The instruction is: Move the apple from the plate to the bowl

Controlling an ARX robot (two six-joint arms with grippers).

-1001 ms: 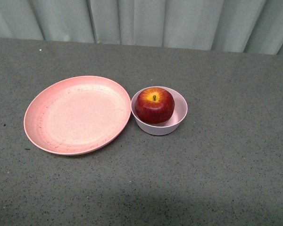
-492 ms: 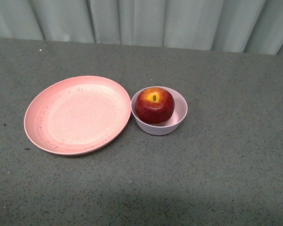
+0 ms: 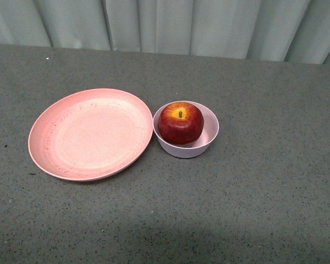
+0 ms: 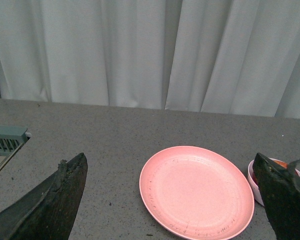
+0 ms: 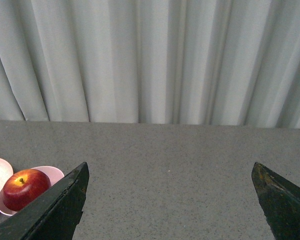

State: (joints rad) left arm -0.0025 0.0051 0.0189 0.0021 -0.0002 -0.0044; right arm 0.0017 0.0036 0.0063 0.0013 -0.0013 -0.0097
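Note:
The dark-red apple (image 3: pixel 180 123) sits stem up inside the small pale pink-lilac bowl (image 3: pixel 209 137). The wide salmon-pink plate (image 3: pixel 91 133) lies empty beside the bowl, touching its rim. Neither arm shows in the front view. In the left wrist view my left gripper (image 4: pixel 172 172) is open and empty, its dark fingers (image 4: pixel 60 200) spread wide with the plate (image 4: pixel 196 191) between them and the bowl (image 4: pixel 254 175) half hidden behind one finger. In the right wrist view my right gripper (image 5: pixel 170 175) is open and empty over bare table, with the apple (image 5: pixel 25 188) in the bowl (image 5: pixel 52 173) off to one side.
A grey speckled tabletop (image 3: pixel 264 192) carries the things. A pale pleated curtain (image 3: pixel 170 25) hangs along the table's far edge. A grey-green slotted fixture (image 4: pixel 5 140) shows at the table's edge in the left wrist view.

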